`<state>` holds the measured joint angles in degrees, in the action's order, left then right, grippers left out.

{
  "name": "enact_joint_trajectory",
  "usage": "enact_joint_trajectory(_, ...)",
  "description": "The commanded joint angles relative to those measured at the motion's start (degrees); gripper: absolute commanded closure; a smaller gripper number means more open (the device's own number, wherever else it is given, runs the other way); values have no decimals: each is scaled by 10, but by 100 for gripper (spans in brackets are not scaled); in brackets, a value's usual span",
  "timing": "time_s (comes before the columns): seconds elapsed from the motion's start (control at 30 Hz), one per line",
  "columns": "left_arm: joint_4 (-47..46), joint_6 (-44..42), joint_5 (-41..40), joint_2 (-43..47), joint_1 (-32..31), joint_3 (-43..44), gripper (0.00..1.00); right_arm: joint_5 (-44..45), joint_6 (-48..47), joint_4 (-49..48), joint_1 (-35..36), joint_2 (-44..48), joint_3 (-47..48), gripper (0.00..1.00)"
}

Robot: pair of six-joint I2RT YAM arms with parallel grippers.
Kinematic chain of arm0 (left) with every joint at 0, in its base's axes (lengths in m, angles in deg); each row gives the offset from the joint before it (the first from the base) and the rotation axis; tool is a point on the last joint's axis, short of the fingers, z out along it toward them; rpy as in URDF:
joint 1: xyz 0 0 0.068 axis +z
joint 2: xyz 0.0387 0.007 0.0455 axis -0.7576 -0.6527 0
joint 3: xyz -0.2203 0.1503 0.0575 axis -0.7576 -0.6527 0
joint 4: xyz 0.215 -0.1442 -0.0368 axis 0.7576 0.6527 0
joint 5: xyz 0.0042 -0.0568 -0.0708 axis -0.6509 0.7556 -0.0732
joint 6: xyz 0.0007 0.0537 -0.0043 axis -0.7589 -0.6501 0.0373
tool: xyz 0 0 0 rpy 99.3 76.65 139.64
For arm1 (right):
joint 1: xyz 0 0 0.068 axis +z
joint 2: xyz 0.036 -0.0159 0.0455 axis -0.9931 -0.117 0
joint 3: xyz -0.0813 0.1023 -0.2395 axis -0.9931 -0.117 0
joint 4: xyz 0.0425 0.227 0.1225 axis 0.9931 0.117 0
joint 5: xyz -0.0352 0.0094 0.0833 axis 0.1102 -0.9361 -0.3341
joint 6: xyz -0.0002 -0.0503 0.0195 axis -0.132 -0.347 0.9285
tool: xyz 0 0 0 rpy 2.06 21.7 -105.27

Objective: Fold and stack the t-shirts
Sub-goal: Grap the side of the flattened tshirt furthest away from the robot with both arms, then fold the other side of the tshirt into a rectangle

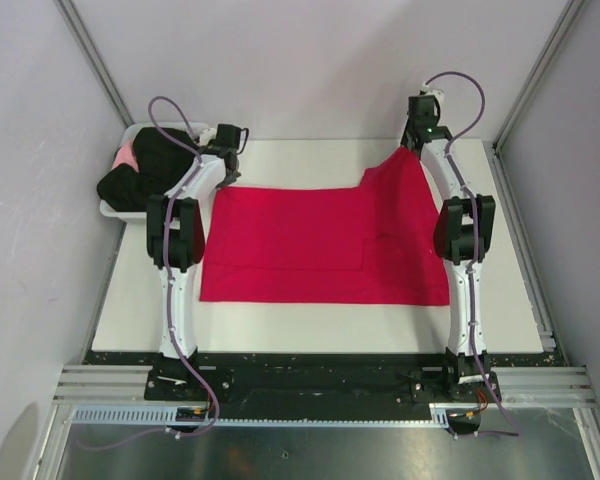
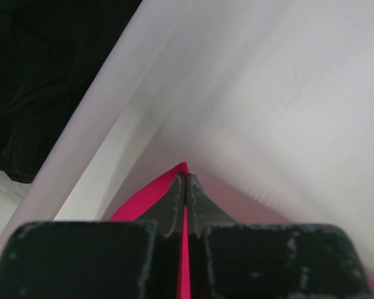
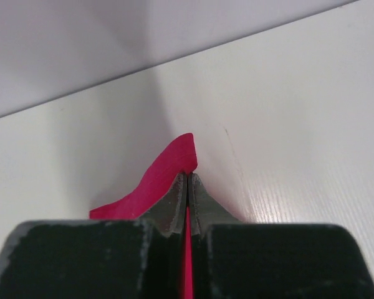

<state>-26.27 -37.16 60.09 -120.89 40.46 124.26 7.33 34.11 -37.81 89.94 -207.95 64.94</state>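
Pinching the red t-shirt (image 1: 320, 240) by its far corners, I am clamping cloth in the left hand (image 2: 185, 182) and the right hand (image 3: 187, 179). The shirt is lying spread across the counter (image 1: 500, 300).

Top view bright, even, diffuse light; only faint soft shadows on desk (image 1: 310, 320); sharp. Red t-shirt (image 1: 320, 240) v. saturated. Wrist cams: jaws dark, blurry up close; bg soft, hazy; mild sheen on desk, right wrist view.

The white-and-black left arm (image 1: 178, 290) and right arm (image 1: 467, 290) stretch forward; the dark two-finger left gripper (image 2: 185, 179) and right gripper (image 3: 187, 177) each pinch the crimson red cloth t-shirt (image 3: 165, 171), jaws closed.
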Motion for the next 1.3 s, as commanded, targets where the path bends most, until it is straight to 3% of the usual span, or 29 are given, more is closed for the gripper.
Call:
enact_joint_trajectory(0.0, -13, -20, 3, 34, 6, 25, 100, 21, 1, 4, -6, 66, -18, 100)
enact_joint_trajectory(0.23, -13, -16, 18, 77, 6, -42, 100, 21, 34, 7, 1, 179, -163, 100)
enact_joint_trajectory(0.4, -32, -11, 20, 139, 6, -135, 100, 22, 59, -13, 7, 281, -328, 100)
enact_joint_trajectory(0.87, -103, -19, 19, 292, 4, -390, 100, 1, 144, 19, 12, 507, -662, 100)
enact_joint_trajectory(1.0, -116, -20, 23, 313, 1, -431, 100, -7, 149, 13, 12, 525, -706, 100)
enact_joint_trajectory(1.27, -121, -31, 16, 333, 1, -440, 100, -17, 144, 3, 1, 568, -701, 100)
